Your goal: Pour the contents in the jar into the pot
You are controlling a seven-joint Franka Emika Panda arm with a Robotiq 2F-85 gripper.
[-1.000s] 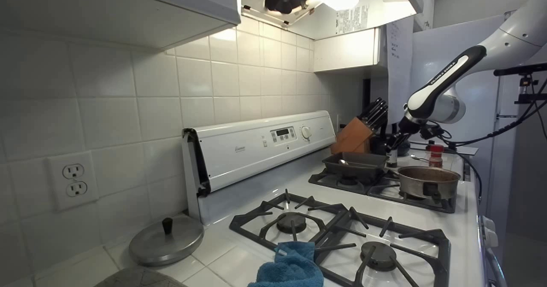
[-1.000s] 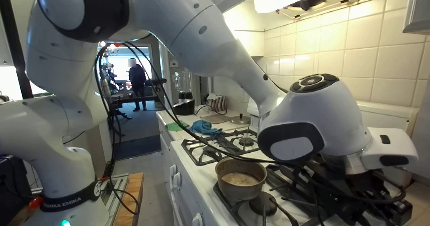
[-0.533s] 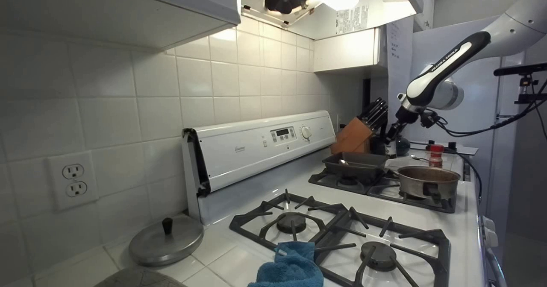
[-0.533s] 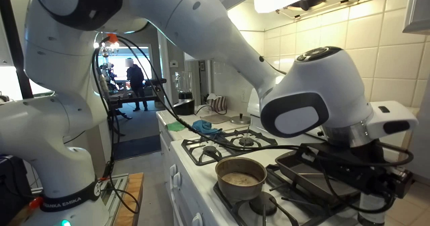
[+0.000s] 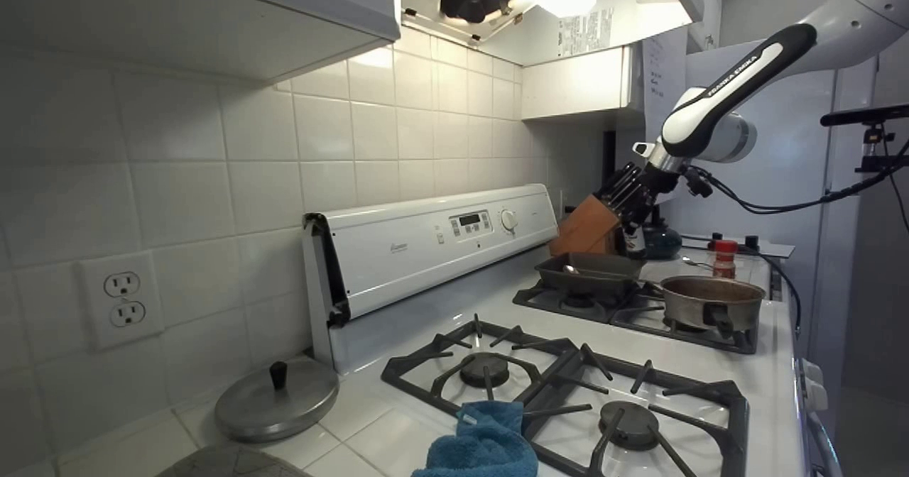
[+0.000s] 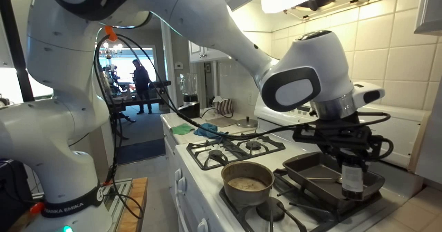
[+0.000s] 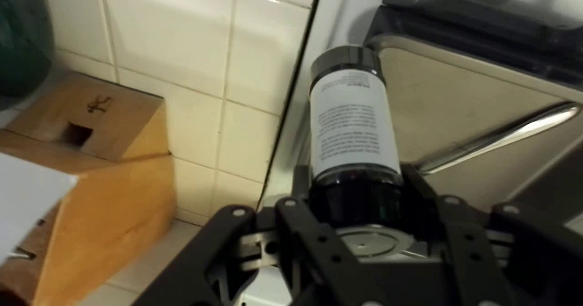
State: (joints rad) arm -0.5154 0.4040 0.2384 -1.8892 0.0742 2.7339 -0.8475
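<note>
My fingers [image 7: 301, 184], clamped round jar [image 7: 355, 119], rose near baking pan [image 6: 307, 166]; white stove [image 5: 568, 326], tiled wall [image 5: 373, 133] stood under lit hood [image 5: 547, 33].

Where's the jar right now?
In the wrist view, the jar is right of centre, held in the tool, with the knife block to its left and baking pan to its right.

Black jar [image 7: 357, 151] (white label [image 7: 350, 119]), brownish pot [image 6: 247, 194].

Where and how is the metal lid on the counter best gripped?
Probably by the black knob, from above, jaws astride: the lid lies with this narrow knob upright at its centre. The jar in the gripper would go down first.
</note>
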